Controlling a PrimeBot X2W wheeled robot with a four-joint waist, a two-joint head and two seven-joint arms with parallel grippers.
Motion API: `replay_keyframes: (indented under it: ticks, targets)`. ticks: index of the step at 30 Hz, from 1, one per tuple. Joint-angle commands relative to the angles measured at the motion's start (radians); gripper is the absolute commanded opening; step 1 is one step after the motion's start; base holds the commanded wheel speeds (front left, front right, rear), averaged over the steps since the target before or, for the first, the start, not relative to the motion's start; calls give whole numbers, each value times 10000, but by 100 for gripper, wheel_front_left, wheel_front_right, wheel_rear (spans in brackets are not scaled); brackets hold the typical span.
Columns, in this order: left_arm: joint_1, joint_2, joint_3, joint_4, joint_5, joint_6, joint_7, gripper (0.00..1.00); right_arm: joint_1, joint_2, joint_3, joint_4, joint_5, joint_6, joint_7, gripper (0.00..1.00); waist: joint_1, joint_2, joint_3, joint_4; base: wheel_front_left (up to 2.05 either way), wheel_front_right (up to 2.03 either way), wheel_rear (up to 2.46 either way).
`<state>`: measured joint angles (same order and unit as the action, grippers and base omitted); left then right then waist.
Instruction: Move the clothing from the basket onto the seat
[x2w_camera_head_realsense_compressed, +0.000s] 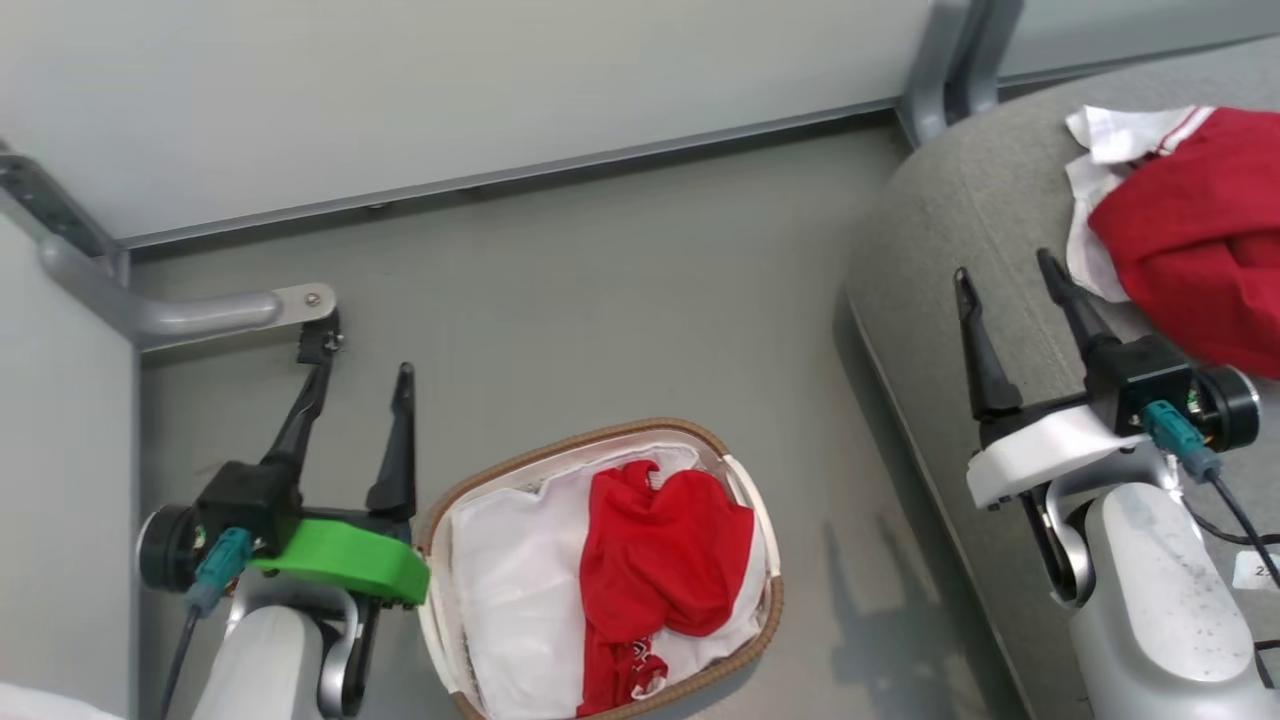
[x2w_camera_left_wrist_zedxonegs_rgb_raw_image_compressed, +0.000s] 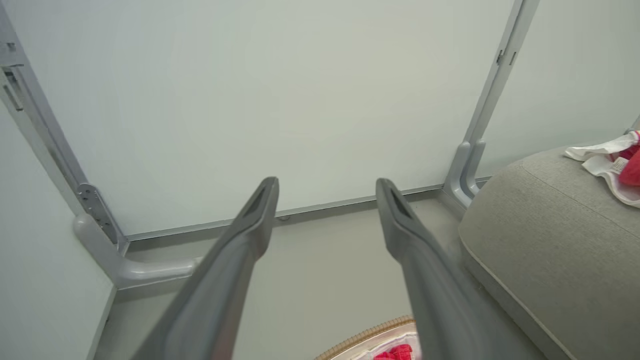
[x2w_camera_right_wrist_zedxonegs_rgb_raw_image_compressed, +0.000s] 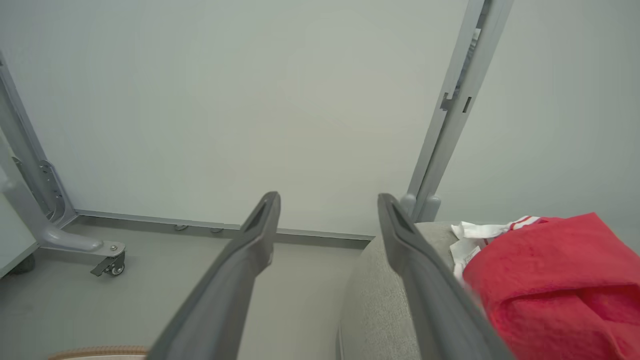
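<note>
The basket (x2w_camera_head_realsense_compressed: 745, 630), oval with a brown woven rim and white liner, stands on the floor at the bottom middle of the head view. Red clothing (x2w_camera_head_realsense_compressed: 660, 560) lies crumpled in its right half. Another red garment with white sleeves (x2w_camera_head_realsense_compressed: 1190, 230) rests on the grey seat (x2w_camera_head_realsense_compressed: 960, 210) at the upper right; it also appears as red clothing (x2w_camera_right_wrist_zedxonegs_rgb_raw_image_compressed: 555, 280) on the seat (x2w_camera_right_wrist_zedxonegs_rgb_raw_image_compressed: 375, 295) in the right wrist view. My left gripper (x2w_camera_head_realsense_compressed: 362, 360) stands open just left of the basket, holding nothing. My right gripper (x2w_camera_head_realsense_compressed: 1005, 270) is open above the seat's left edge, left of that garment.
A pale partition wall (x2w_camera_head_realsense_compressed: 450, 90) runs along the back, with grey metal posts (x2w_camera_head_realsense_compressed: 950, 60) and a castor foot (x2w_camera_head_realsense_compressed: 300, 305) near my left fingertips. Open grey floor (x2w_camera_head_realsense_compressed: 620, 300) lies between basket and seat. A basket rim (x2w_camera_left_wrist_zedxonegs_rgb_raw_image_compressed: 370, 335) shows low in the left wrist view.
</note>
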<state>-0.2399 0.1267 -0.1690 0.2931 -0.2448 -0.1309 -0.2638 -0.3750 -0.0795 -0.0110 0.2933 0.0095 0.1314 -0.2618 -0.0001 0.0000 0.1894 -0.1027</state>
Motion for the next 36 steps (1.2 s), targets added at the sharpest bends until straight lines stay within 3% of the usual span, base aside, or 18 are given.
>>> replay_keyframes:
  ticks: [1, 19, 26, 36]
  targets:
    - [224, -18, 266, 77, 126, 3, -9, 100, 208, 18, 78, 96, 54, -14, -46, 100, 1, 0, -381, 545, 0, 0, 0]
    - [1596, -226, 2027, 451, 783, 3, -11, 100, 1627, 214, -114, 634, 697, -14, -46, 100, 1, 0, -1103, 906, 0, 0, 0]
    - [1714, -371, 1970, 417, 813, 3, -9, 100, 1704, 220, -121, 730, 718, -14, -48, 100, 1, 0, -1094, 825, 0, 0, 0]
    - [1004, -319, 1148, 399, 571, 3, -9, 100, 1025, 240, 214, 550, 575, -14, -48, 100, 1, 0, -490, 541, 0, 0, 0]
